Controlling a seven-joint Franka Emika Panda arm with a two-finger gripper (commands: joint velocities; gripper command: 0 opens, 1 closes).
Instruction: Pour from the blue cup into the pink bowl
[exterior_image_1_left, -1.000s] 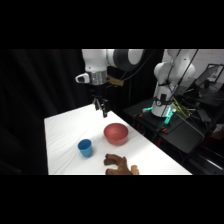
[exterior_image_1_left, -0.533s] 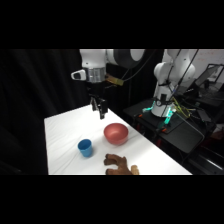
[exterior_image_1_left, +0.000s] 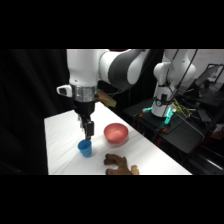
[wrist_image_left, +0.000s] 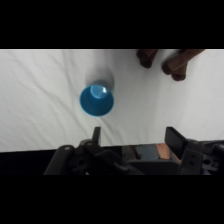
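just below the gripper, left of centre in the side view, stands the blue cup, upright. fingers spread wide, nothing held. since a second ago the arm has swung left, away from the pink bowl.

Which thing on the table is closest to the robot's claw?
The blue cup. The end effector hangs just above it, while the pink bowl sits off to one side and the brown lumpy object lies by the table's edge.

White table lit bright against a dark, nearly black room. Far right: a dark bench with cluttered equipment and a green-cyan light.
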